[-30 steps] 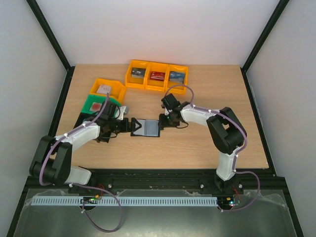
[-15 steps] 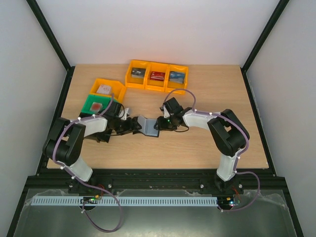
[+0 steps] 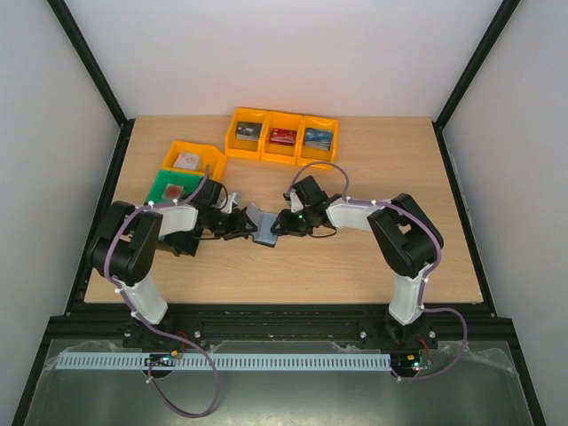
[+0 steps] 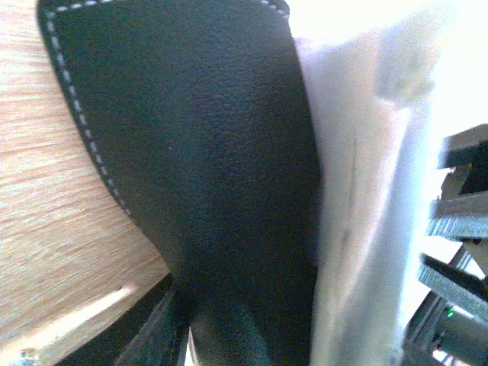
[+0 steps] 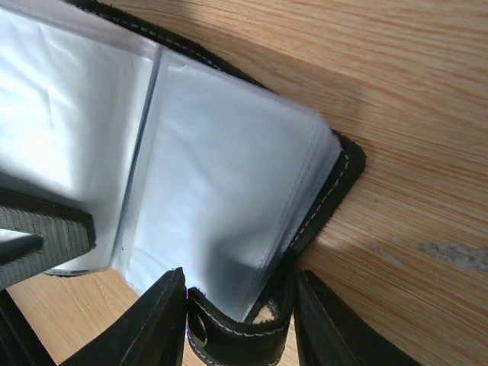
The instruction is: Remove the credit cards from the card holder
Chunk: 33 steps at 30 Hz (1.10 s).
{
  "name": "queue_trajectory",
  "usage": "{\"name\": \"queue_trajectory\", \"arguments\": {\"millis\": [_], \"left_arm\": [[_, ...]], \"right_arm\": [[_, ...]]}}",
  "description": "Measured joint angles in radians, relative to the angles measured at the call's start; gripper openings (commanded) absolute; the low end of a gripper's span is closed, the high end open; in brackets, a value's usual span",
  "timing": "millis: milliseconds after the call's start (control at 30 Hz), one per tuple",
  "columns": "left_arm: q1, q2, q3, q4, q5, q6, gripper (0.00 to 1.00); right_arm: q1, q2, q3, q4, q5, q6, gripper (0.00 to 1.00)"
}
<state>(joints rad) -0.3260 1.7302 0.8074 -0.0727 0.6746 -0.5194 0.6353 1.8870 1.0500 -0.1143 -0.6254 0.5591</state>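
Left gripper [image 3: 238,223]: partly closed on the left half of the card holder [image 3: 263,227]; in the left wrist view the black cover runs down between its jaws.
Right gripper [image 3: 281,222]: partly closed on the holder's right edge, with the snap tab [image 5: 236,324] caught between its two fingers [image 5: 164,320].
Place of the card holder: raised near the middle of the table [image 3: 355,266], a little toward the left edge, folded into a ridge. Its clear pockets [image 5: 229,206] face the right gripper.
Changed in the last second: the holder lay open and flat, and is now pushed up and narrower. The left gripper stood wide and has closed in. The two grippers sit nearer each other. The left arm [image 3: 133,253] has drawn in from the near-left corner.
Count of grippers: two.
Count of card holders: one.
Count of yellow bins [image 3: 284,151]: four, three in a row at the far edge and one toward the far-left corner.
Count of green bin [image 3: 160,191]: one, touching the lone yellow bin's near side.
Count of credit cards [image 3: 283,136]: three stacks seen, one in each bin of the row: dark, red, blue. What lies in the other two bins is too small to tell.
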Motion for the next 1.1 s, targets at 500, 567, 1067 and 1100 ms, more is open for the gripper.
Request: {"name": "queue_trajectory", "arguments": {"millis": [500, 567, 1067, 1100], "left_arm": [[-0.002, -0.078, 0.063, -0.105, 0.005, 0.151, 0.02], [-0.002, -0.154, 0.113, -0.149, -0.006, 0.224, 0.02], [0.023, -0.547, 0.608, -0.566, 0.142, 0.602, 0.02], [0.023, -0.561, 0.635, -0.586, 0.156, 0.611, 0.02]], "right_arm": [[-0.034, -0.095, -0.012, 0.008, -0.032, -0.066, 0.54], [-0.066, -0.186, -0.034, 0.018, -0.052, -0.079, 0.58], [-0.097, -0.764, -0.099, 0.233, -0.204, -0.104, 0.84], [-0.083, -0.781, -0.1, 0.251, -0.206, -0.104, 0.85]]}}
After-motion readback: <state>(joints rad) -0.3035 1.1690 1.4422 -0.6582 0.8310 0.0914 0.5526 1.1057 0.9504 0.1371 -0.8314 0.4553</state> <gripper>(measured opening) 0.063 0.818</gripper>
